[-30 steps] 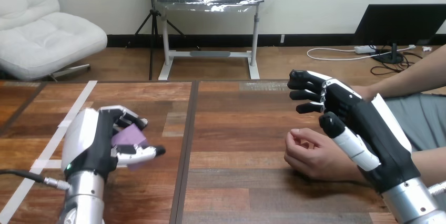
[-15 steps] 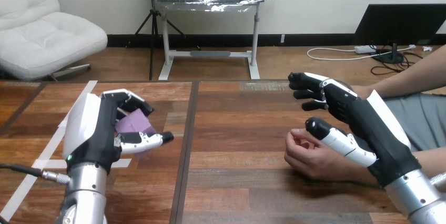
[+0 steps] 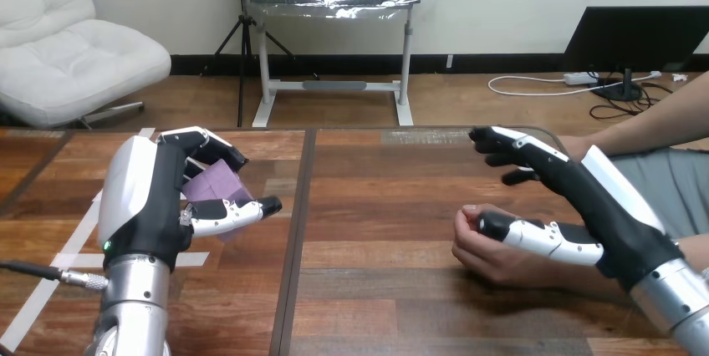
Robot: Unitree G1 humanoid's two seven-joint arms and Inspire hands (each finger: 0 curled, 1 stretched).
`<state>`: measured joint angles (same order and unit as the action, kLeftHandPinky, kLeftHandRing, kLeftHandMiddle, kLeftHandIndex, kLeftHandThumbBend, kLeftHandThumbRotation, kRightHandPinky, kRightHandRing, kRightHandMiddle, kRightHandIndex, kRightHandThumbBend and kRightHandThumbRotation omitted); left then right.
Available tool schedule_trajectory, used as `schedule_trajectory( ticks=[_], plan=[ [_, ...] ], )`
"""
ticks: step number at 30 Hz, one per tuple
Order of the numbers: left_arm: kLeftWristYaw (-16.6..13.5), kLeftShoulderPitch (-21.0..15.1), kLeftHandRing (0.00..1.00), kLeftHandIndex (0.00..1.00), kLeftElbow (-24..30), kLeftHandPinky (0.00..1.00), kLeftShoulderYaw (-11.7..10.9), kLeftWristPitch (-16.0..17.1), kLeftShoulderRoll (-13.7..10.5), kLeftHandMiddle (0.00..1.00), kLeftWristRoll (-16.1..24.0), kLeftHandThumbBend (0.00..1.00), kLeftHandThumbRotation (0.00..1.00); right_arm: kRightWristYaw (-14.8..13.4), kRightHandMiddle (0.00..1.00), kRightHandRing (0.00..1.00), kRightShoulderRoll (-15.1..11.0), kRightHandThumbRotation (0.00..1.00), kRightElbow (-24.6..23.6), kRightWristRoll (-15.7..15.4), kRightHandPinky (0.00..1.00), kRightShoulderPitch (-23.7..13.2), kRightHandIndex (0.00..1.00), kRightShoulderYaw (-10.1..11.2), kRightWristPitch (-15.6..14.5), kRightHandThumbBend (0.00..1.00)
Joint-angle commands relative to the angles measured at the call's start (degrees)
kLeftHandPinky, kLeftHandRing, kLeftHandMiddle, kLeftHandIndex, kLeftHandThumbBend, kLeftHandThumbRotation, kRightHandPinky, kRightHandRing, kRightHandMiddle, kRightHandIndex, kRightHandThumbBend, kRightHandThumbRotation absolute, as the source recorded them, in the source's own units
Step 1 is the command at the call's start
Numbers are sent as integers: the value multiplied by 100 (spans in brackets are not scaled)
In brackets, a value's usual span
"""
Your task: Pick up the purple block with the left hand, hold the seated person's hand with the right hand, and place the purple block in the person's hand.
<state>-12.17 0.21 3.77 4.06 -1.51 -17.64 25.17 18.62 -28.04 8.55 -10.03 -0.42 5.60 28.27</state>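
Note:
My left hand (image 3: pixel 150 201) is at the left, raised above the table, with its fingers and thumb curled round the purple block (image 3: pixel 215 185). The block shows between the fingers and the thumb. At the right, the person's hand (image 3: pixel 493 247) rests on the table, loosely curled. My right hand (image 3: pixel 606 205) hovers over it with its fingers stretched forward and spread. Its thumb (image 3: pixel 535 235) is above the person's hand, and the fingers stay above and beyond that hand, not curled round it.
The wooden table (image 3: pixel 376 197) has a dark seam down its middle and white tape strips (image 3: pixel 75 243) at the left. The person's forearm (image 3: pixel 660 122) comes in from the right edge.
My left hand has risen with the purple block and moved slightly right. My right hand has lowered and tipped toward the person's hand, its thumb still above it.

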Motion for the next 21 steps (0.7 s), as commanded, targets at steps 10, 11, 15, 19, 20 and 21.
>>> schedule_trajectory(
  ticks=[10,11,15,19,20,21],
  plan=[
    [121,-53,37,42,619,35,-203,0,94,43,3,80,0,-83,92,89,-727,61,482,-287,77,-711,91,94,72,87],
    [124,-49,37,42,630,35,-207,0,96,43,7,80,0,-88,92,89,-752,61,502,-314,77,-725,92,91,74,88],
    [143,-26,37,42,693,34,-231,-1,112,43,-18,80,0,-105,93,90,-902,60,691,-429,77,-831,92,71,119,89],
    [176,-4,38,42,759,35,-249,-37,129,43,-32,80,0,-152,92,90,-1027,57,955,-530,80,-936,92,38,236,89],
    [180,-2,38,42,766,35,-251,-41,131,43,-31,80,0,-161,92,90,-1038,57,986,-539,81,-948,92,31,257,89],
    [179,0,38,42,768,35,-254,-27,131,43,-33,80,0,-187,92,90,-1072,57,1072,-590,82,-980,92,11,295,89]
  ],
)
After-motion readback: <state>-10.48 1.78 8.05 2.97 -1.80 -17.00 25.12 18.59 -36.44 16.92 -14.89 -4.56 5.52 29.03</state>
